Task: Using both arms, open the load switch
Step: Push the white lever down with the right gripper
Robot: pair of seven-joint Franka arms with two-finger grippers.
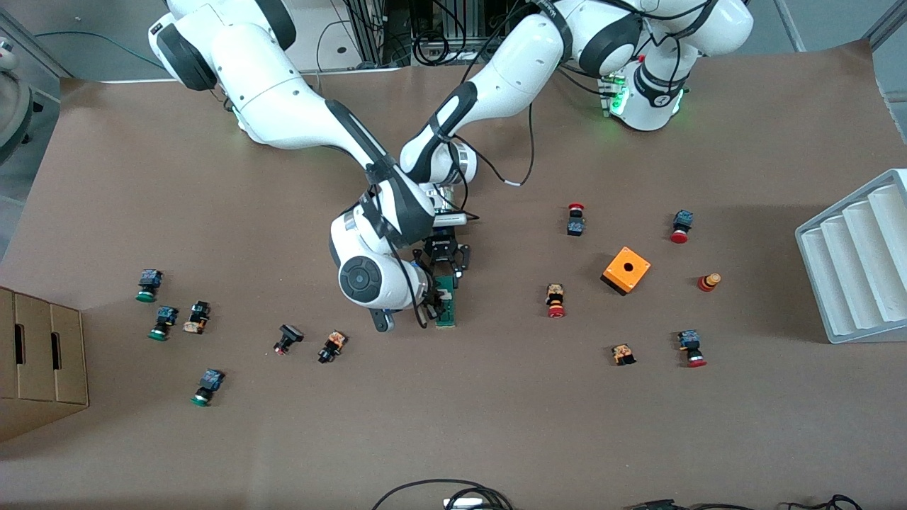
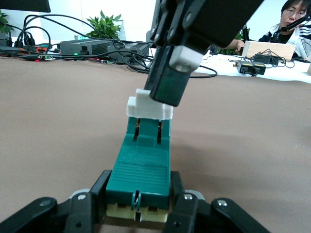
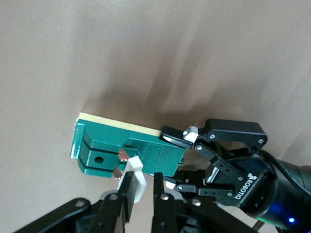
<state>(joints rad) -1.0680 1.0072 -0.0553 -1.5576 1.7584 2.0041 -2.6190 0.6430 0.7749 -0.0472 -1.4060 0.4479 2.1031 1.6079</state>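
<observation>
Brown paper-covered table [image 1: 496, 425] w/ small push buttons scattered at both ends. Load switch [image 1: 446, 306] lies near centre, orange box [image 1: 626, 270] at its 3 o'clock. Left gripper [image 1: 448, 280] clamps the switch's end; right gripper [image 3: 142, 187] pinches its white slider [image 2: 148, 107].

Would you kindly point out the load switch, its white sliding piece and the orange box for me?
load switch [image 2: 138, 175]: left wrist view, on its green top face.
white sliding piece [image 2: 146, 109]: left wrist view, on its front edge.
orange box [image 1: 631, 275]: front view, on its top face beside the hole.
</observation>
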